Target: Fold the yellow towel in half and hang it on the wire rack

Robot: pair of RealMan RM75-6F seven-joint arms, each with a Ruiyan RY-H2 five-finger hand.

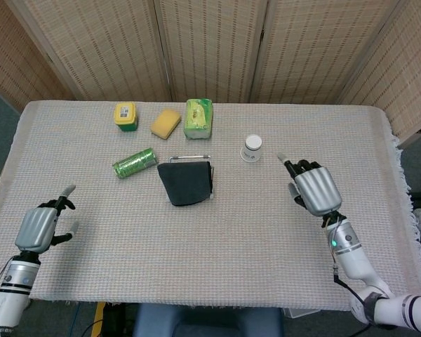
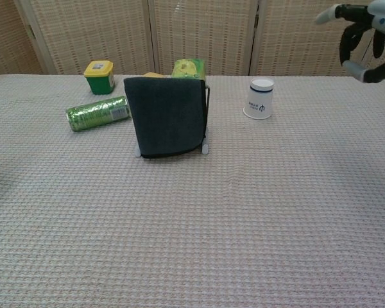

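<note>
Here, dark towel [image 1: 185, 182] draped over wire rack [image 1: 210, 177], both hands empty, right hand [image 1: 316, 191] and left hand [image 1: 38, 228] well apart from it

A staged lab or test room, not a home. Woven folding screens [image 1: 210, 49] wall off a worktop [image 1: 379, 175] under a grey waffle cloth, with grey carpet floor [image 1: 0, 119] around it.

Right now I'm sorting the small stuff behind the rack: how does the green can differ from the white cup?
The green can lies on its side; the white cup stands upside down. The can is mostly shiny green, while the cup is white with a dark band and small print. The can sits left of the rack, the cup to its right. Both rest on the table, and neither is touched by a hand.
</note>
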